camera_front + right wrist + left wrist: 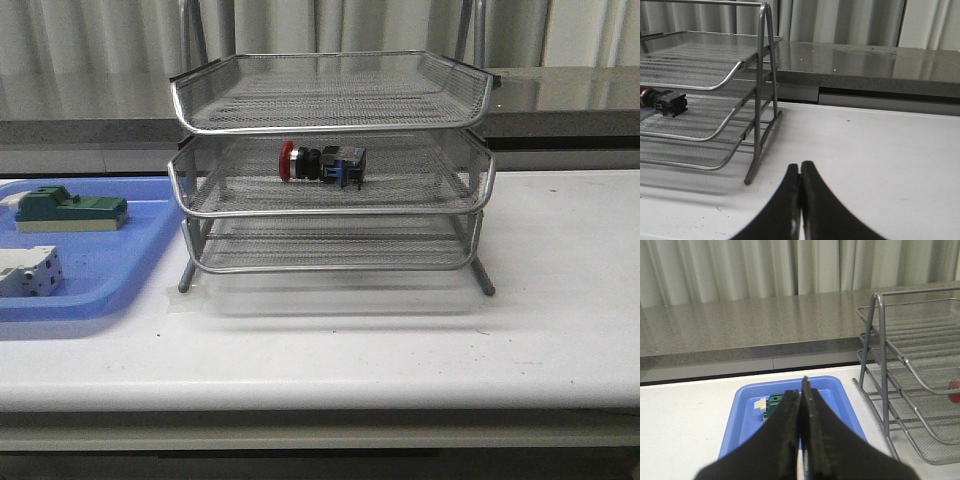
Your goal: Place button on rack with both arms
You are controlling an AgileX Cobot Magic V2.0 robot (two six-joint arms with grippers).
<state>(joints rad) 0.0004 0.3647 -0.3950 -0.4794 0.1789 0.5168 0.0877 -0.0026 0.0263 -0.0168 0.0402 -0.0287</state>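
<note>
The button, with red cap, black body and blue rear block, lies on its side on the middle tier of the silver wire rack. It also shows in the right wrist view, and its red cap peeks in the left wrist view. My left gripper is shut and empty, above the blue tray, left of the rack. My right gripper is shut and empty over the white table, right of the rack. Neither arm shows in the front view.
A flat blue tray sits left of the rack and holds a green block and a white-grey terminal block. The tray and green block also show in the left wrist view. A grey counter runs behind the table.
</note>
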